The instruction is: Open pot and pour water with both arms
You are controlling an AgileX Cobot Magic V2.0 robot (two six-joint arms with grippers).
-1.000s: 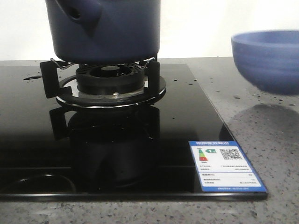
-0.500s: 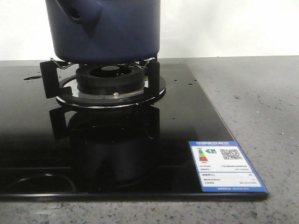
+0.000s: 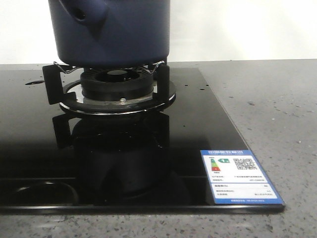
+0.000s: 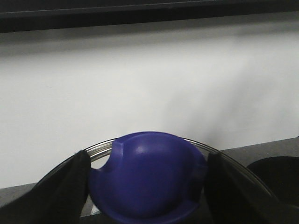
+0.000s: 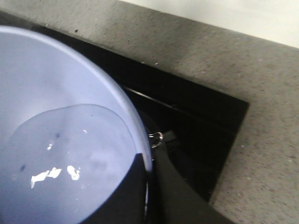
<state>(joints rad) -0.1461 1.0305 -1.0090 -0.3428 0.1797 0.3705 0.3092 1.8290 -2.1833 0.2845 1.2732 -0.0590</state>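
Two end effectors loaded: left end effector (image 4: 145, 186) clamped on blue lid knob (image 4: 147, 175), right end effector (image 5: 150, 163) pinching rim of light-blue bowl (image 5: 65, 116) holding water. Pot (image 3: 111, 32) seated on burner (image 3: 116, 82) of black cooktop (image 3: 188, 129), on grey bench (image 3: 277, 109).

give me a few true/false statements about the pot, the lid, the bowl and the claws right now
1. The large dark navy-blue matte pot sits on the black burner stand. True.
2. The left claw grips the blue knob of a glass lid. True.
3. The light-blue bowl is empty. False: it holds water.
4. The bowl stands on the grey counter in the front view. False: no bowl shows there.
5. The right claw pinches the bowl's rim. True.
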